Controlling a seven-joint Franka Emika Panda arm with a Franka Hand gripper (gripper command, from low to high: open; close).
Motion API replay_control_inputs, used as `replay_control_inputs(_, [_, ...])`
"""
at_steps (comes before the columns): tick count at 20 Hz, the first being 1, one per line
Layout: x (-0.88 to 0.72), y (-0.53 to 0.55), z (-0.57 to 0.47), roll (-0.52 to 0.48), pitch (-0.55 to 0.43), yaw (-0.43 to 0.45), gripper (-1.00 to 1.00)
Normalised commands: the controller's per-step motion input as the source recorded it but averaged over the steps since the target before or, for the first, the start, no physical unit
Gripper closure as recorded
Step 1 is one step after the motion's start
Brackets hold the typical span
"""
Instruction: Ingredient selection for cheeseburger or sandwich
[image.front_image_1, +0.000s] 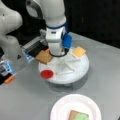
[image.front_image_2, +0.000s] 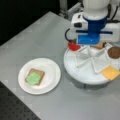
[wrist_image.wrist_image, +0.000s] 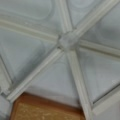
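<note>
The gripper (image.front_image_1: 55, 51) hangs low over the far side of the round white divided tray (image.front_image_1: 75, 72); its jaws are hidden by the arm body, so the opening and any load cannot be determined. The wrist view shows only the tray's hub and ribs and a tan-brown bread square (wrist_image.wrist_image: 47, 108) at the bottom edge. Tray compartments hold a red disc (image.front_image_1: 47, 74), an orange cheese square (image.front_image_1: 78, 51), a bread square (image.front_image_1: 44, 57) and a dark brown round patty (image.front_image_2: 114, 52). The round white plate (image.front_image_2: 51, 75) carries the sandwich base, a bread square (image.front_image_2: 35, 76) under a green lettuce piece (image.front_image_2: 34, 78). These pieces appear thin, light and stiff; an edge grip across opposite sides seems most suitable.
</note>
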Motion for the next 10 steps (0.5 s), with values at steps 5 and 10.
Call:
replay_control_inputs(5, [-0.06, -0.35, 0.16, 0.057, 0.15, -0.359, -1.0])
replay_control_inputs(10, [-0.11, -0.44, 0.2, -0.028, 0.163, -0.286, -1.0])
